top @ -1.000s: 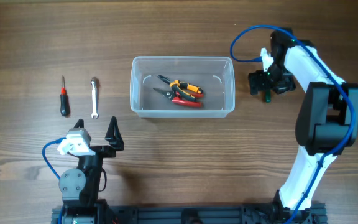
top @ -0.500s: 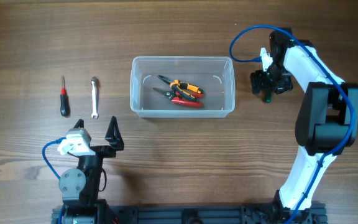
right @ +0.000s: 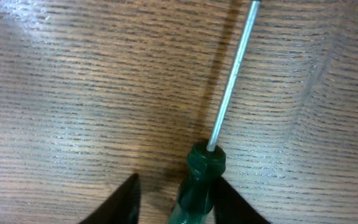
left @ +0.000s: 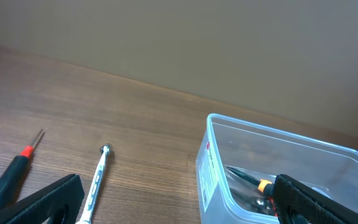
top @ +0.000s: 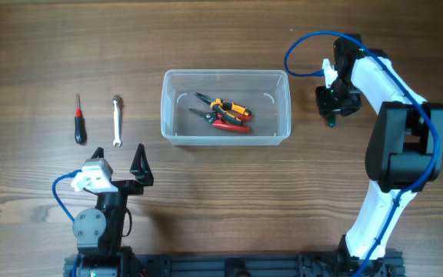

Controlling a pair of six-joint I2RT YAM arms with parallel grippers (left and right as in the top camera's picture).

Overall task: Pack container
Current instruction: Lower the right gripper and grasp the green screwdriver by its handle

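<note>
Right gripper (right: pixel 178 193) straddles the handle of a green screwdriver (right: pixel 199 174), right of the clear container (top: pixel 225 74); jaws apart, not yet clamped, ready to grasp.

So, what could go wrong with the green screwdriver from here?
The right gripper straddles the handle of the green screwdriver, with a gap on one side; an off-centre squeeze may push or twist it away. The long shaft might also catch the container rim during transfer.
</note>
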